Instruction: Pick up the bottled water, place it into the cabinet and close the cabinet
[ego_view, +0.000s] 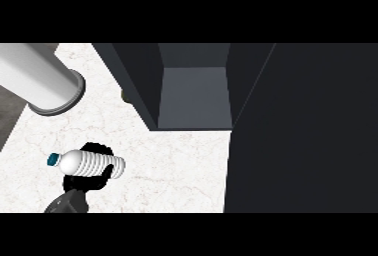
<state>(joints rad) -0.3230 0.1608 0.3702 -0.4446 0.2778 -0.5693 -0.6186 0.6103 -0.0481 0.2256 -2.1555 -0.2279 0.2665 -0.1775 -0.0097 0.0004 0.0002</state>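
The bottled water (87, 162) is white and ribbed with a teal cap pointing left, and it lies sideways over the marble counter (170, 165) at the lower left. My left hand (94, 181) comes up from the lower edge and curls round the bottle from beneath and behind, partly hidden by it. The dark cabinet (192, 95) stands open at the top middle, its grey inside showing. Its door (303, 130) fills the right side as a large dark panel. The bottle is to the left of and nearer than the cabinet's opening. My right hand does not show.
A big white cylinder with a grey rim (44, 82) slants in from the top left corner above the counter. A dark strip (7, 120) runs down the far left edge of the counter.
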